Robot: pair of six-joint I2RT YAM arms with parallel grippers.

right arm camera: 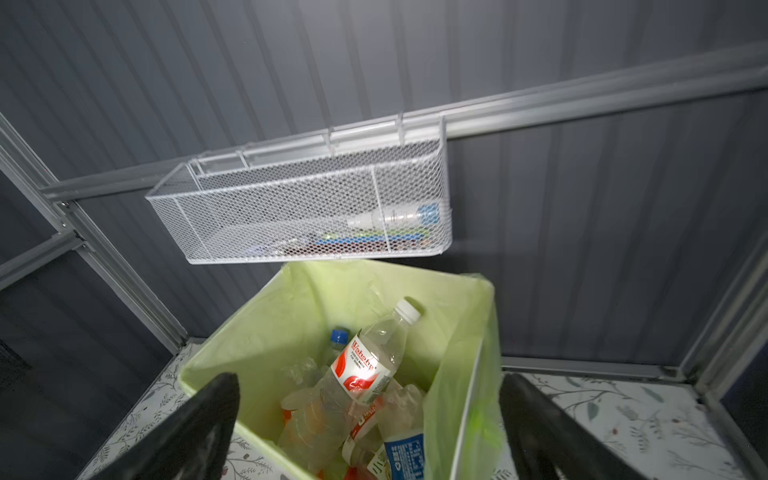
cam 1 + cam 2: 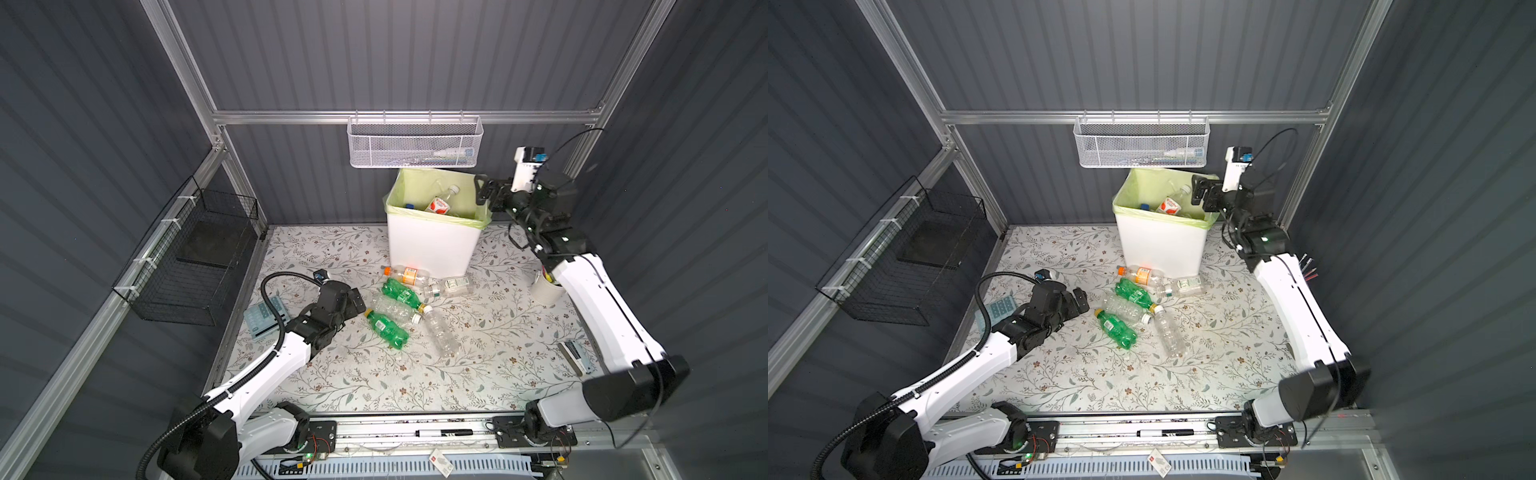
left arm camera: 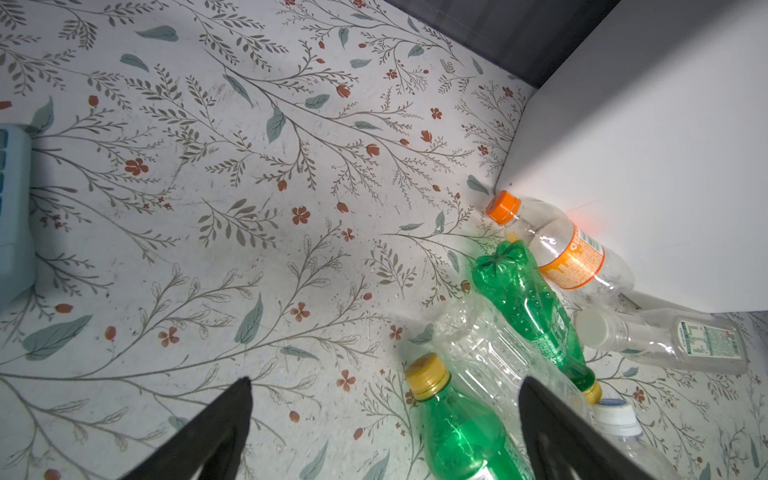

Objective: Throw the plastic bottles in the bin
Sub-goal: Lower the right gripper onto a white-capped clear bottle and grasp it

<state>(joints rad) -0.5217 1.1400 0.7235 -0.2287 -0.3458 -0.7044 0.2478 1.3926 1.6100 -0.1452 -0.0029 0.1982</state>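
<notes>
**Six plastic bottles (image 2: 442, 334) loose on the table, more in the bin (image 2: 432, 245)**

1. Bin: white, green-lined, at the back of the floral table (image 2: 332, 374). A red-labelled bottle (image 1: 365, 370) lies on top of other bottles inside.
2. Right gripper (image 1: 370, 380): jaws spread wide, empty, raised at the bin's right rim, with the red-labelled bottle below it.
3. Loose cluster in front of the bin:
   - orange-capped bottle (image 3: 565, 253) against the bin's foot
   - white-capped bottle (image 3: 665, 338) beside it
   - upper green bottle (image 2: 401, 294)
   - crushed clear bottle (image 2: 392, 309)
   - lower green bottle (image 2: 386, 328)
   - long clear bottle
4. Left gripper (image 2: 359, 303): jaws wide, empty, low over the table, just left of the cluster and nearest the lower green bottle's yellow cap.
</notes>
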